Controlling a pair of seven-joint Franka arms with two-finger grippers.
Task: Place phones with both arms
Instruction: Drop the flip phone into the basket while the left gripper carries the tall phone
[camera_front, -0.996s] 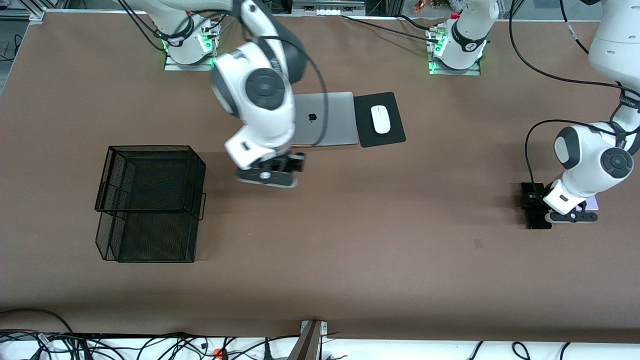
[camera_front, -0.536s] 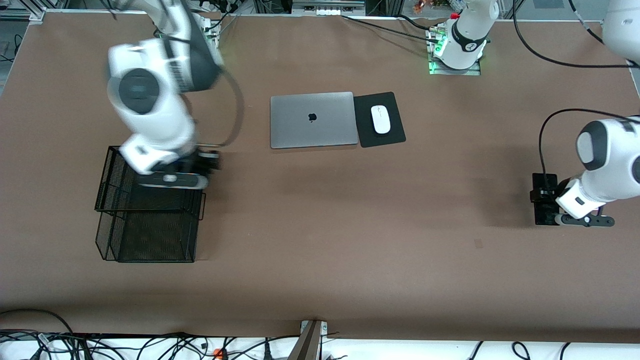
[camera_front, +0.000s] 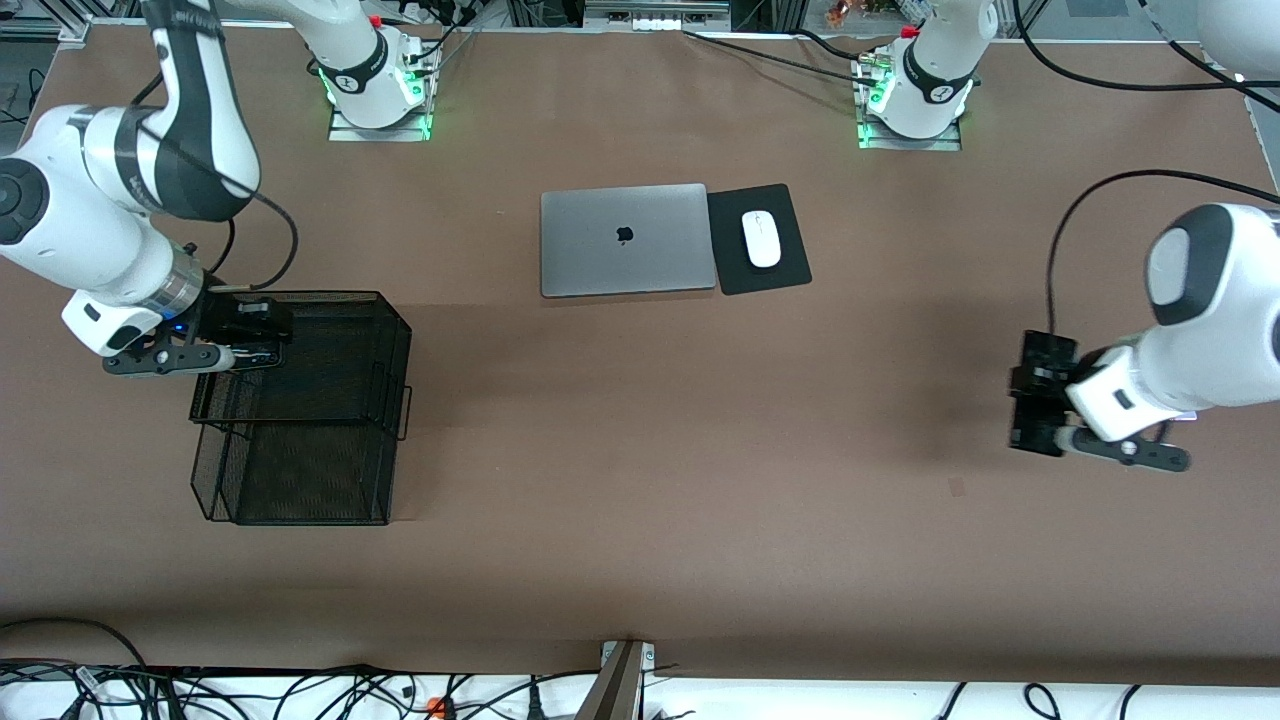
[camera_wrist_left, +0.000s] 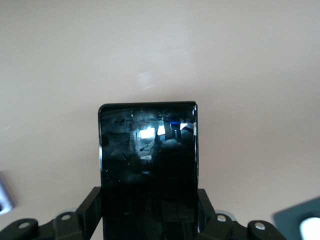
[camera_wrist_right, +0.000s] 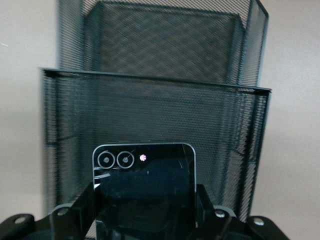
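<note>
— Where's your right pincer (camera_front: 250, 345)?
— Over the mesh basket (camera_front: 340, 400), clenched on the flip phone (camera_wrist_right: 144, 187).
— Your left pincer (camera_front: 1050, 405)?
— Clamping the slim black phone (camera_wrist_left: 147, 165) above the desk (camera_front: 700, 450).

Room bright, light even from overhead. Soft broad shadows on tabletop (camera_front: 640, 480) under both arms. Green glow at arm bases. Slim phone (camera_wrist_left: 147, 160) screen shows white glare. Mesh basket (camera_wrist_right: 155, 90) soft, slightly out of focus. Front view sharp, slight motion blur at left gripper.
</note>
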